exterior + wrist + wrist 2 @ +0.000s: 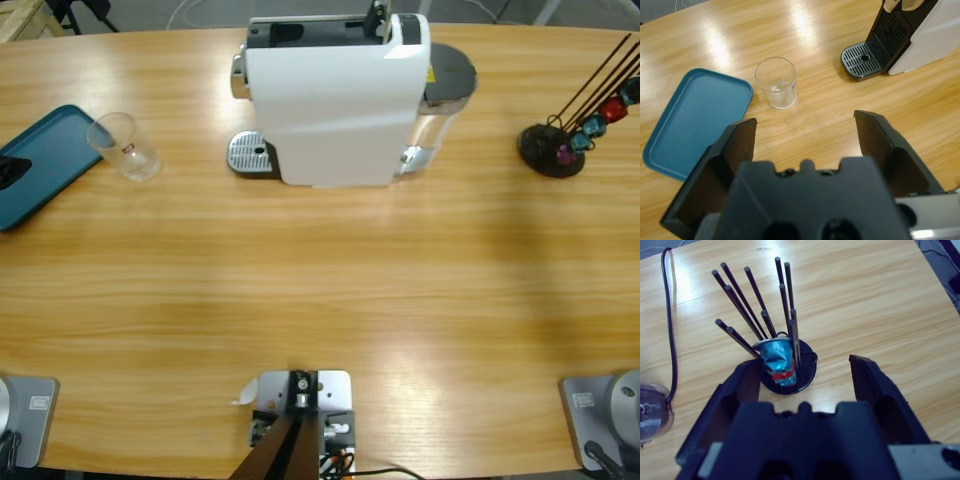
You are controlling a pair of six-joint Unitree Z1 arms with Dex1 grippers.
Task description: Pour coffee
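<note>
On the table (320,300), the glass (127,147) stands between tray (40,160) and coffee machine (335,100), capsule rack (552,150) far right

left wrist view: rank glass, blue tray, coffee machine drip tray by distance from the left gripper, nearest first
Ranked from the left gripper, which is open with nothing between its jaws:
1. Glass: just ahead, slightly left of centre, standing on the table beside the tray.
2. Blue tray: off to the left; its near edge is about as close as the glass, so 1 and 2 are hard to separate.
3. Drip tray: ahead to the right, at the coffee machine's foot, clearly farthest.
</note>
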